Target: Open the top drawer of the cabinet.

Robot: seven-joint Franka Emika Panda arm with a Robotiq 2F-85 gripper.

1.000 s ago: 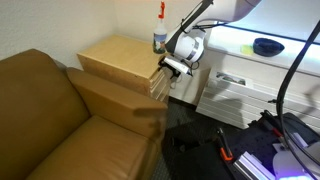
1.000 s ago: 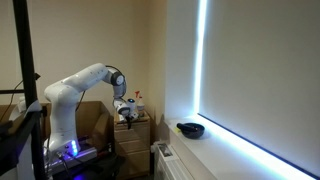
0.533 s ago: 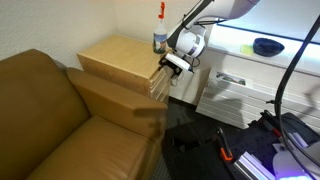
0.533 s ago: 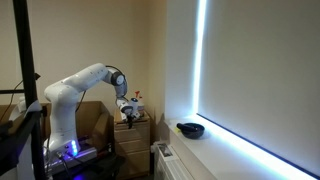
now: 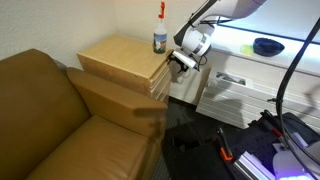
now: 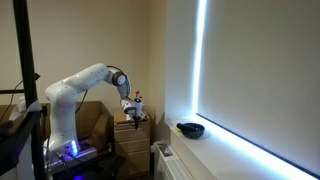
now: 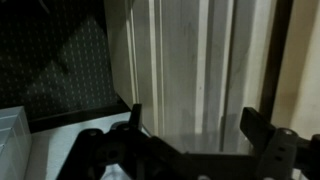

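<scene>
The cabinet (image 5: 118, 58) is a small tan wood box beside the sofa arm; it also shows in an exterior view (image 6: 132, 136). Its stacked drawer fronts face my arm, and the top drawer (image 5: 160, 70) is the uppermost thin strip under the flat top. My gripper (image 5: 181, 60) hovers just off the cabinet's upper front corner, also seen in an exterior view (image 6: 133, 108). In the wrist view the gripper (image 7: 198, 126) is open and empty, its two fingers framing the tan drawer fronts (image 7: 185, 60) close ahead. The top drawer is still shut.
A spray bottle (image 5: 160, 36) stands on the cabinet's back corner, close to my gripper. A brown sofa (image 5: 60, 110) adjoins the cabinet. A white radiator stands beside it, with a dark bowl (image 5: 267, 46) on the windowsill above. Cables and gear lie on the floor (image 5: 250, 150).
My gripper has moved slightly sideways, staying near the cabinet's upper front corner. The cabinet looks unchanged.
</scene>
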